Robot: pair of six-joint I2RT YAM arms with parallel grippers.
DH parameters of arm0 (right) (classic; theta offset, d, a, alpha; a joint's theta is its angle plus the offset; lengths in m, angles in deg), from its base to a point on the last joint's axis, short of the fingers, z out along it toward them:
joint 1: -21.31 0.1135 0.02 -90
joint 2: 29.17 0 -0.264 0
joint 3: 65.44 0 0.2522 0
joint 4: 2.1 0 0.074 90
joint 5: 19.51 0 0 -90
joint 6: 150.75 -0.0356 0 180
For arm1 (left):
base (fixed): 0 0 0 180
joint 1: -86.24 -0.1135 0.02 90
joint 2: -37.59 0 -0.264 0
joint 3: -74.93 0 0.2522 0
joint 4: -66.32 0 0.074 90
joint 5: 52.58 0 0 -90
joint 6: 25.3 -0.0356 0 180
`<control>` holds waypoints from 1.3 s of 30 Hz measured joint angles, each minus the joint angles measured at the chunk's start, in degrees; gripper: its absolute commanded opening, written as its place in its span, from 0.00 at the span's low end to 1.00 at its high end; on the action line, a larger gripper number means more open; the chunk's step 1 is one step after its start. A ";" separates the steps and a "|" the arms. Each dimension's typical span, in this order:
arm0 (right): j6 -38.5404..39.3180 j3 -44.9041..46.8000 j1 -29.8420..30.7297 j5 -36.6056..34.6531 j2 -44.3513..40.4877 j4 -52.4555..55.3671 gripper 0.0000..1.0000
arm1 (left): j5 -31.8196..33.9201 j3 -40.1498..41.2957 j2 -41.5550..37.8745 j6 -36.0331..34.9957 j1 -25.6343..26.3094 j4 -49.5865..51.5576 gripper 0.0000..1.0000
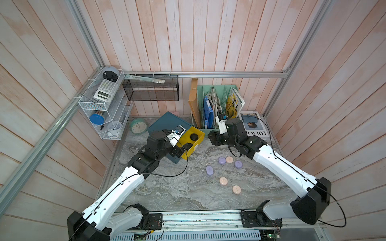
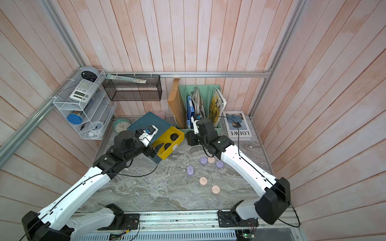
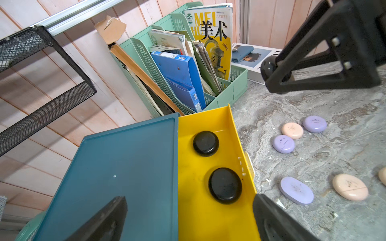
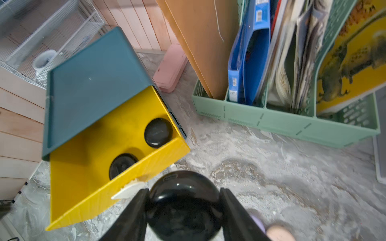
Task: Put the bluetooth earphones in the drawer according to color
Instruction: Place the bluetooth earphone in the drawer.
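Black earphone case (image 4: 181, 210) sits clamped in the right gripper (image 4: 183, 192), just right of the open yellow drawer (image 4: 94, 200) holding two black cases (image 4: 158, 132). The left gripper (image 3: 190, 199) hovers above the drawer, spread wide and empty.

Top views: mounted high above the front rail (image 1: 188, 219), tilted down toward the back wall (image 1: 177, 41); the whole marble tabletop (image 1: 188, 194) is taken in from afar.
Left wrist view: carried close over the teal chest (image 3: 125, 162), faced across its open yellow drawer (image 3: 200, 219) toward the mint-green file rack (image 3: 236, 91) — the right gripper (image 3: 271, 72) is caught in frame.
Right wrist view: held low and near, aimed past the gripped black earphone case (image 4: 181, 187) at the same drawer and rack.
Shared: chest, drawer and rack are shown in all four views; the lilac cases (image 1: 209, 170) and pink cases (image 1: 223, 180), chiefly in the top and left wrist views.
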 measured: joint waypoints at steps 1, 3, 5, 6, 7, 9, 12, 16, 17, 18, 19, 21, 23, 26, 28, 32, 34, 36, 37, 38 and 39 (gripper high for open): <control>0.33 -1.31 0.33 0.37 0.87 -0.20 0.00 | -0.13 0.00 -0.04 0.02 -0.33 0.00 1.00; 0.83 -3.21 0.92 1.18 2.25 -0.37 0.00 | -0.37 0.02 -0.28 0.02 -0.90 -0.02 1.00; 1.09 -4.57 1.49 1.99 3.45 -0.50 0.00 | -0.50 0.11 -0.61 0.02 -1.46 -0.09 1.00; 1.29 -5.14 1.73 2.47 4.02 -0.55 0.00 | -0.50 0.15 -0.76 0.00 -1.79 -0.09 1.00; 1.51 -5.62 1.97 2.97 4.61 -0.57 0.00 | -0.50 0.20 -0.90 -0.02 -2.16 -0.07 1.00; 1.70 -6.60 2.32 3.89 5.92 -0.46 0.00 | -0.50 0.22 -0.98 -0.02 -2.82 -0.07 1.00; 2.12 -8.26 2.82 5.05 8.15 -0.13 0.00 | -0.52 0.26 -1.05 -0.02 -3.61 -0.09 1.00; 2.38 -9.35 3.54 6.27 10.29 0.13 0.00 | -0.50 0.28 -1.05 -0.04 -4.17 -0.07 1.00; 2.40 -9.60 3.63 6.60 10.69 0.20 0.00 | -0.50 0.28 -1.05 -0.04 -4.28 -0.07 1.00; 2.49 -9.92 3.74 6.93 11.19 0.26 0.00 | -0.50 0.31 -1.05 -0.07 -4.33 -0.07 1.00; 2.56 -10.25 3.78 7.26 11.61 0.37 0.00 | -0.50 0.35 -1.05 -0.07 -4.46 -0.07 1.00; 2.58 -10.88 3.87 7.65 12.33 0.61 0.00 | -0.48 0.42 -1.05 -0.07 -4.68 -0.07 1.00; 2.60 -11.58 3.87 8.00 13.03 0.66 0.00 | -0.46 0.46 -1.05 -0.09 -5.01 -0.07 1.00; 2.60 -12.92 3.87 8.81 14.45 0.83 0.00 | -0.39 0.48 -1.05 -0.09 -5.53 -0.07 1.00; 2.64 -13.92 3.93 9.14 15.63 1.07 0.00 | -0.28 0.48 -1.05 -0.09 -5.77 -0.07 1.00; 3.04 -14.78 4.22 9.42 17.03 1.77 0.05 | -0.24 0.48 -1.05 -0.09 -5.90 -0.07 1.00; 3.06 -14.95 4.28 9.55 17.35 2.21 0.15 | -0.26 0.50 -1.05 -0.09 -5.90 -0.07 1.00; 3.10 -15.12 4.37 9.68 17.46 2.56 0.19 | -0.24 0.50 -1.05 -0.09 -5.97 -0.07 1.00; 3.17 -15.28 4.37 9.70 17.53 2.80 0.24 | -0.24 0.50 -1.05 -0.09 -6.01 -0.07 1.00; 3.21 -15.37 4.37 9.79 17.57 2.89 0.27 | -0.24 0.50 -1.05 -0.09 -6.01 -0.07 1.00; 3.21 -15.47 4.37 9.90 17.66 3.02 0.32 | -0.24 0.50 -1.05 -0.09 -6.01 -0.07 1.00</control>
